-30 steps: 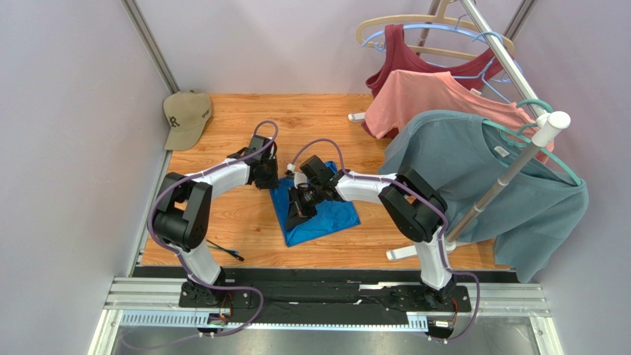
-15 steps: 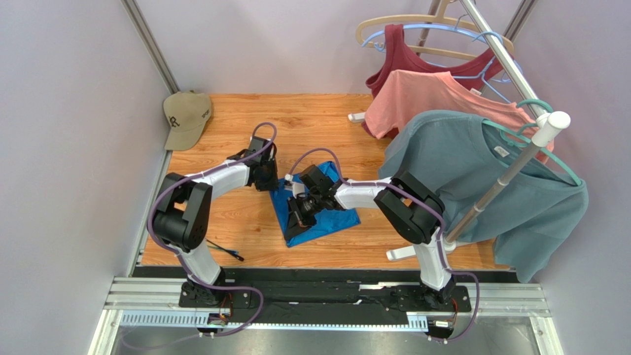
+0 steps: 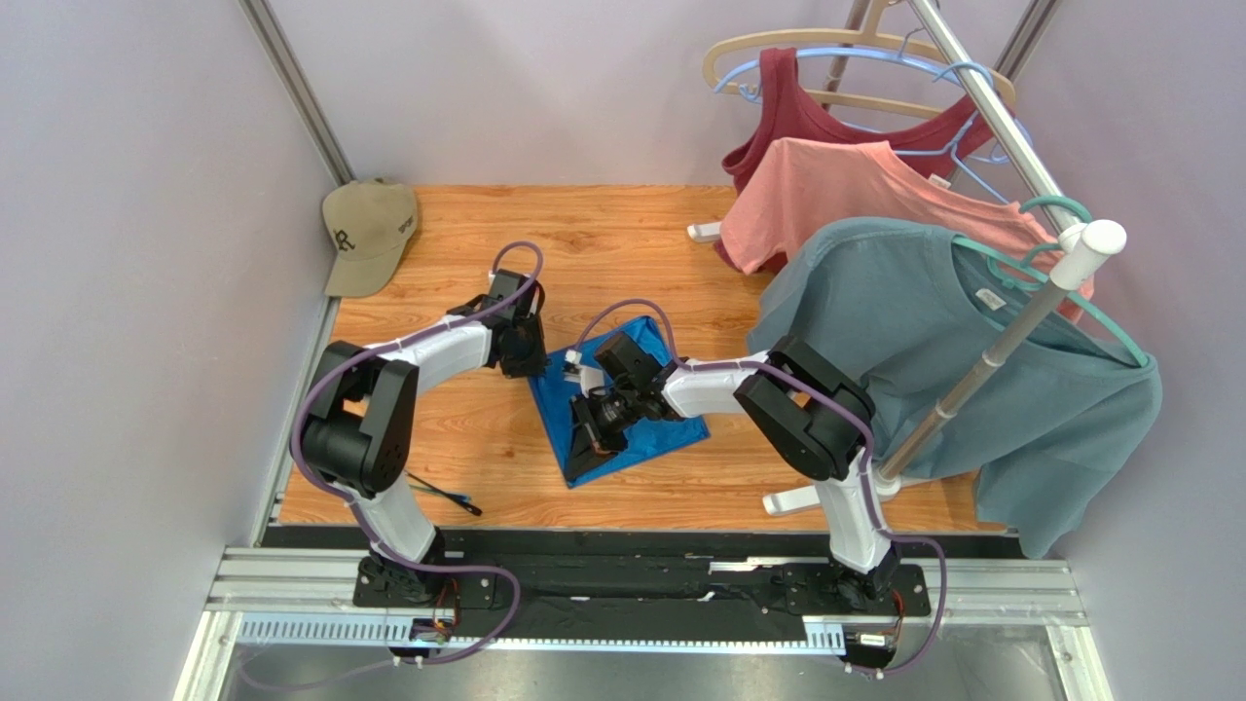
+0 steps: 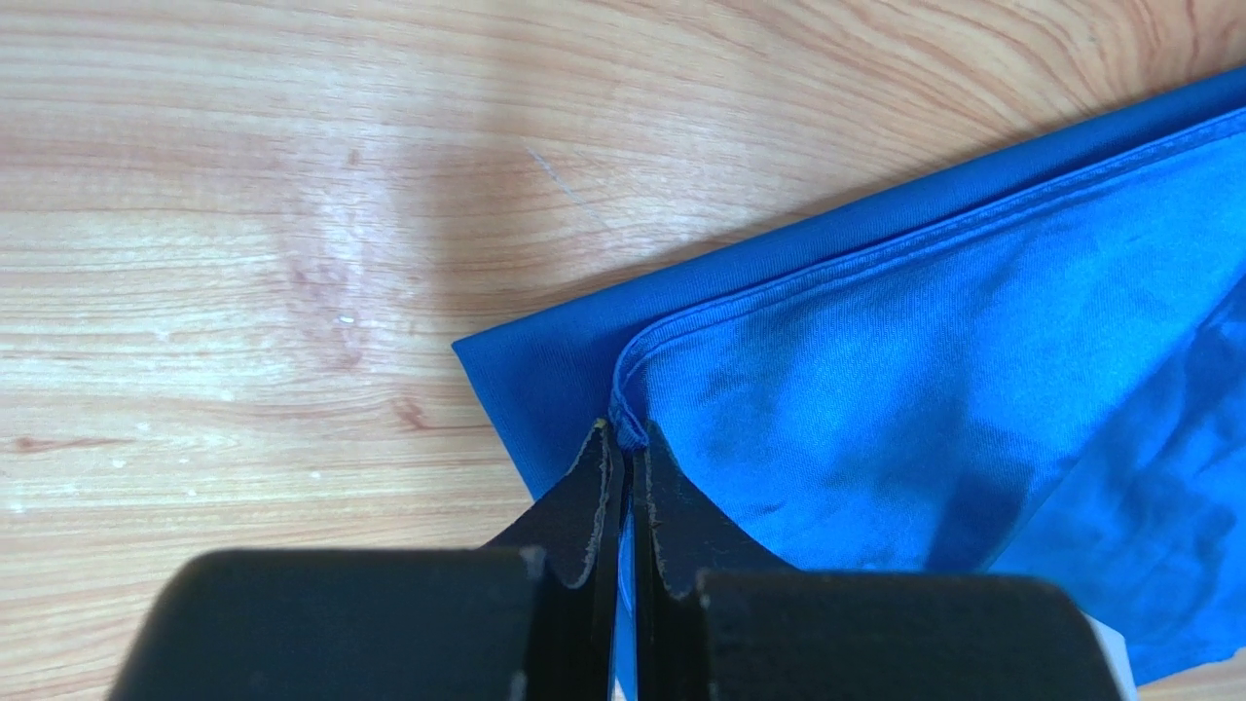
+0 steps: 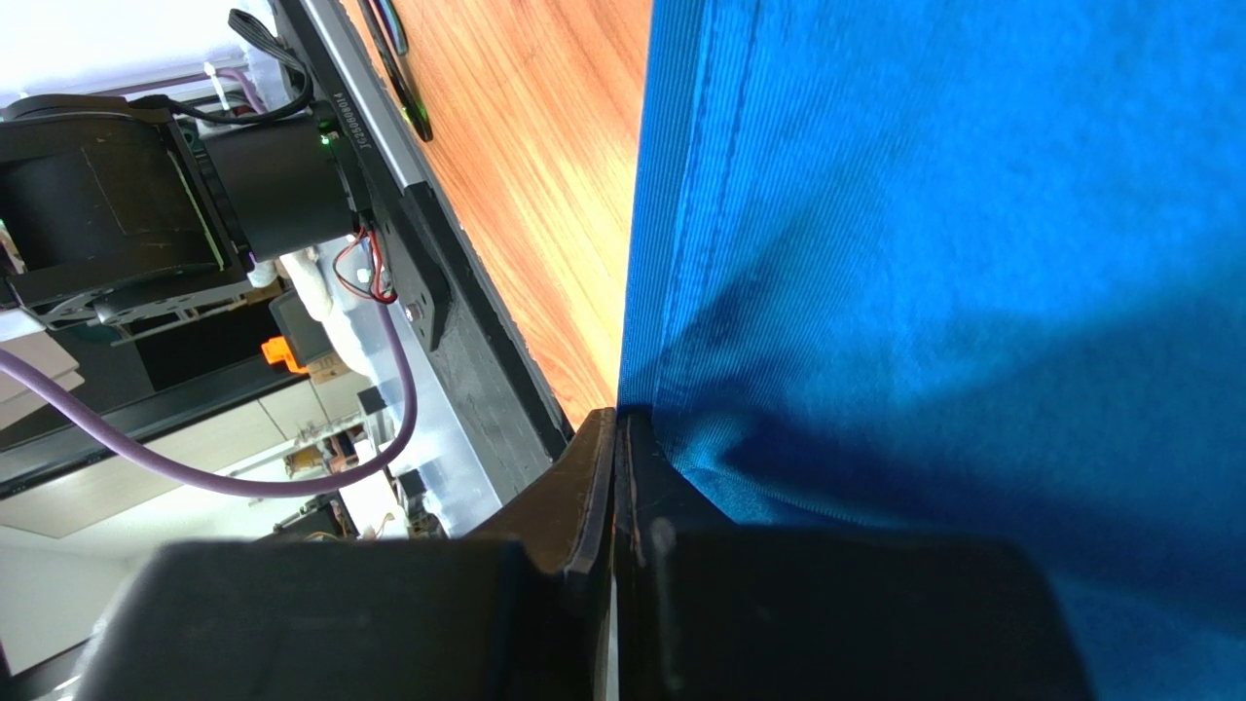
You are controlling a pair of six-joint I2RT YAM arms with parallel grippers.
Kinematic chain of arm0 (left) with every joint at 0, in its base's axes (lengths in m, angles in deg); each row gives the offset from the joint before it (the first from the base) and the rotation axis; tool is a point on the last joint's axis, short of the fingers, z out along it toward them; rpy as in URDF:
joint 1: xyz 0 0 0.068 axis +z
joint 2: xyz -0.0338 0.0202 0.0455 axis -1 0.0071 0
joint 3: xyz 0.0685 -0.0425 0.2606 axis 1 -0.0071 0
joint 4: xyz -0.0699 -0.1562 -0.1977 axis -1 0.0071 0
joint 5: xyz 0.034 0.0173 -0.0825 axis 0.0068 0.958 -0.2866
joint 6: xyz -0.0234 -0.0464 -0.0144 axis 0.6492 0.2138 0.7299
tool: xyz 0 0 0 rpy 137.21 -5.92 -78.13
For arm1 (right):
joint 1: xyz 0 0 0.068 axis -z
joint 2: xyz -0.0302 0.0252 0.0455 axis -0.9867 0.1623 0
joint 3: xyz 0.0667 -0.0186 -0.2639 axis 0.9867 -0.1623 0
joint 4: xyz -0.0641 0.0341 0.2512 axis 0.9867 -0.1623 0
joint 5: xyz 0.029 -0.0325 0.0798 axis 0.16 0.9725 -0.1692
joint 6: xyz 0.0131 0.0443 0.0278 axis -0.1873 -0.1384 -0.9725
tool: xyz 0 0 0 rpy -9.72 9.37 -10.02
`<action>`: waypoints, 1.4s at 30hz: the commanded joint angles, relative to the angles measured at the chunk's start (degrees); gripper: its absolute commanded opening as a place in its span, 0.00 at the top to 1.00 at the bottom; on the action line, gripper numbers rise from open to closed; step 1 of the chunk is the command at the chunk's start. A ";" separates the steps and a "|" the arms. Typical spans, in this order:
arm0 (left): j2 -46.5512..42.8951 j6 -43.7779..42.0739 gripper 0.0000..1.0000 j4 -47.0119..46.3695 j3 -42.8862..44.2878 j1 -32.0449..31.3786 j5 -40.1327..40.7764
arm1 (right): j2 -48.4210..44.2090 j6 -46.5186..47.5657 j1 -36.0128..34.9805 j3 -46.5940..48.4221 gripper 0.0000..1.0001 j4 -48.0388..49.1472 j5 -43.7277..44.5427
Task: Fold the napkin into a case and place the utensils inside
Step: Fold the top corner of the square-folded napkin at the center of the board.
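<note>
The royal-blue napkin (image 3: 644,424) lies partly folded on the wooden table between the arms. My left gripper (image 3: 530,361) is shut on its upper-left corner; in the left wrist view the gripper (image 4: 626,438) pinches the hemmed top layer of the napkin (image 4: 936,380). My right gripper (image 3: 585,438) is shut on the napkin's lower-left edge; the right wrist view shows the gripper (image 5: 617,424) gripping the cloth (image 5: 965,249). The utensils (image 3: 446,495), thin dark sticks, lie near the table's front-left edge, also seen in the right wrist view (image 5: 395,44). No case shape shows.
A tan cap (image 3: 367,231) sits at the back-left corner. A clothes rack (image 3: 1009,336) with a teal-grey T-shirt (image 3: 951,365), a salmon shirt (image 3: 848,197) and a maroon top (image 3: 819,124) stands on the right. A black rail (image 3: 644,541) borders the front.
My right gripper has moved slightly toward the front; the cloth looks much the same. The left gripper has barely moved.
</note>
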 commanded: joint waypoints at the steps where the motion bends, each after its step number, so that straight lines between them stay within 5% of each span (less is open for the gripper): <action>1: -1.73 0.05 1.00 0.62 1.28 0.94 2.26 | -3.95 0.32 -0.51 0.89 0.98 0.06 -0.30; 34: -0.33 -0.74 0.98 1.85 2.42 2.69 2.35 | 5.45 -1.17 -2.27 4.06 0.89 3.31 -2.76; 40: -0.85 -1.45 0.77 2.90 4.18 2.70 3.31 | -0.07 -1.52 -2.01 3.53 0.88 3.05 -3.47; 42: -4.26 -1.10 0.60 4.56 3.75 2.70 6.11 | -3.32 -1.09 -1.05 3.88 0.87 0.68 -2.77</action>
